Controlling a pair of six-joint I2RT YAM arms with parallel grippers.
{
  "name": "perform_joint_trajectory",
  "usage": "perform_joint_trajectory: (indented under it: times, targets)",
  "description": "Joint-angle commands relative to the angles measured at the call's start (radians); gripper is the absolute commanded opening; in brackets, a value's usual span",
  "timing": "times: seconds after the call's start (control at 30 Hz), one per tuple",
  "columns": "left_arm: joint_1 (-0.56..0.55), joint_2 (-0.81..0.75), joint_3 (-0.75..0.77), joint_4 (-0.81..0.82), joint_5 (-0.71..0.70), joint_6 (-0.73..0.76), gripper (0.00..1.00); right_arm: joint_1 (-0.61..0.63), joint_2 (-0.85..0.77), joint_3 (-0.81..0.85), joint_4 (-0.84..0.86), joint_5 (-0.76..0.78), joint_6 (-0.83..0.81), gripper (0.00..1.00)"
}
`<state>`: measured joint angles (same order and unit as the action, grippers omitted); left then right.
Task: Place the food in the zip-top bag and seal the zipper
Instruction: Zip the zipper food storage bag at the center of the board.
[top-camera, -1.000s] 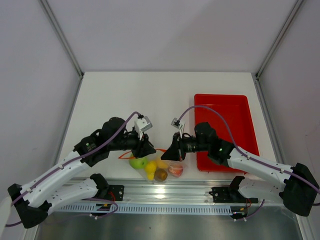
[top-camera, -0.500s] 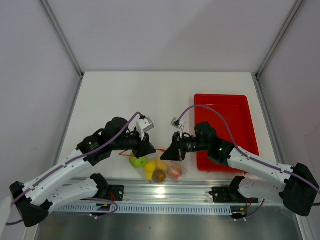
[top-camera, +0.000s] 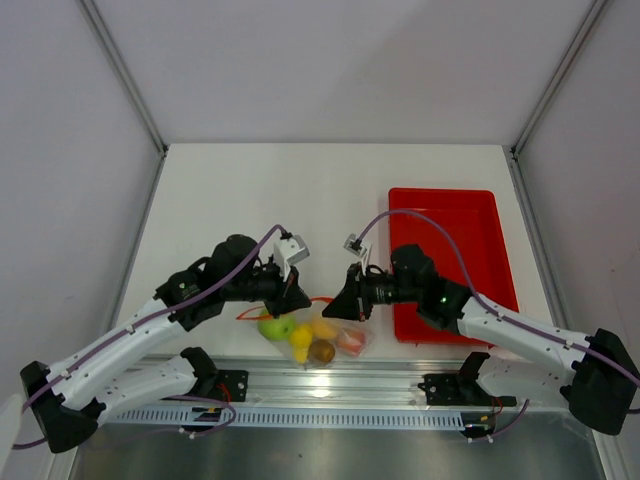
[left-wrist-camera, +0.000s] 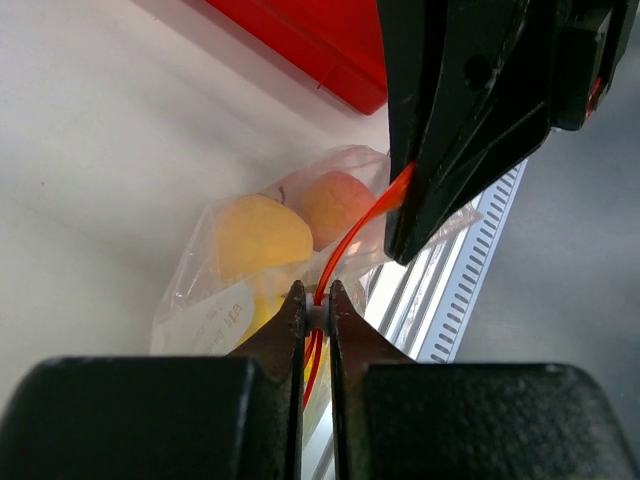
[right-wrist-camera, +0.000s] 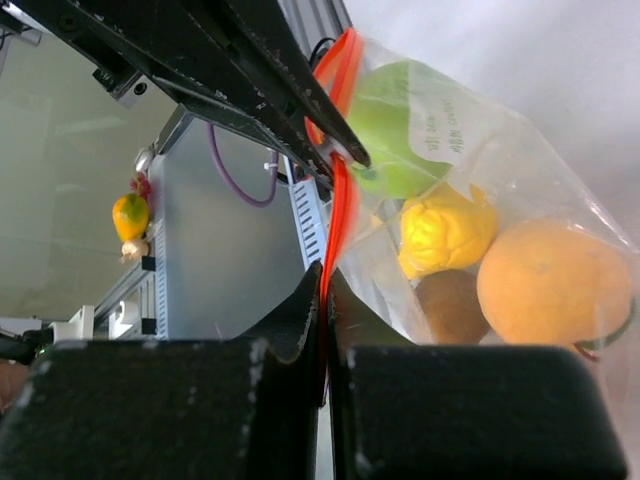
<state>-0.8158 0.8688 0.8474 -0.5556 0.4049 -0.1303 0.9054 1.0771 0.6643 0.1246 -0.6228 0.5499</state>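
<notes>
My left end effector (left-wrist-camera: 317, 308) and my right end effector (right-wrist-camera: 326, 286) each pinch the zipper (left-wrist-camera: 352, 238), a thin orange-red strip whose long axis runs between them. Below it, at the near edge of the counter (top-camera: 250, 200), the zip-top bag (right-wrist-camera: 540, 170) of crinkly clear film holds the food (top-camera: 300, 337), smooth rounded pieces.

A robotics lab test cell: a plain white desk (top-camera: 250, 190) enclosed by blank pale panels (top-camera: 330, 60) in metal frame posts (top-camera: 122, 72). A white left arm (top-camera: 120, 345) and right arm (top-camera: 520, 335), trailing purple cables (top-camera: 410, 213), are bolted to an aluminium rail (top-camera: 330, 385) along the near edge.
</notes>
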Motion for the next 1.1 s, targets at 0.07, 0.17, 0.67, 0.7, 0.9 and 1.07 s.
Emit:
perform_joint_trajectory:
  times: [0.07,0.17,0.67,0.7,0.9,1.07]
  targets:
    - [0.004,-0.039,0.05,-0.072,-0.003,-0.019,0.01,-0.034,-0.094,0.009,-0.009,0.122,0.001,0.0]
    - [0.004,-0.056,0.059,-0.101,-0.002,-0.025,0.01,-0.063,-0.134,-0.009,-0.014,0.147,0.013,0.0]
    - [0.004,-0.171,0.065,-0.23,-0.02,-0.054,0.01,-0.115,-0.166,-0.052,-0.068,0.187,0.015,0.0]
    - [0.004,-0.183,0.064,-0.234,-0.024,-0.055,0.01,-0.117,-0.17,-0.055,-0.066,0.189,0.013,0.0]
    - [0.004,-0.212,0.068,-0.26,-0.017,-0.08,0.01,-0.123,-0.192,-0.078,-0.066,0.212,0.007,0.0]
    - [0.004,-0.218,0.071,-0.274,0.005,-0.1,0.01,-0.134,-0.215,-0.08,-0.079,0.238,0.007,0.0]
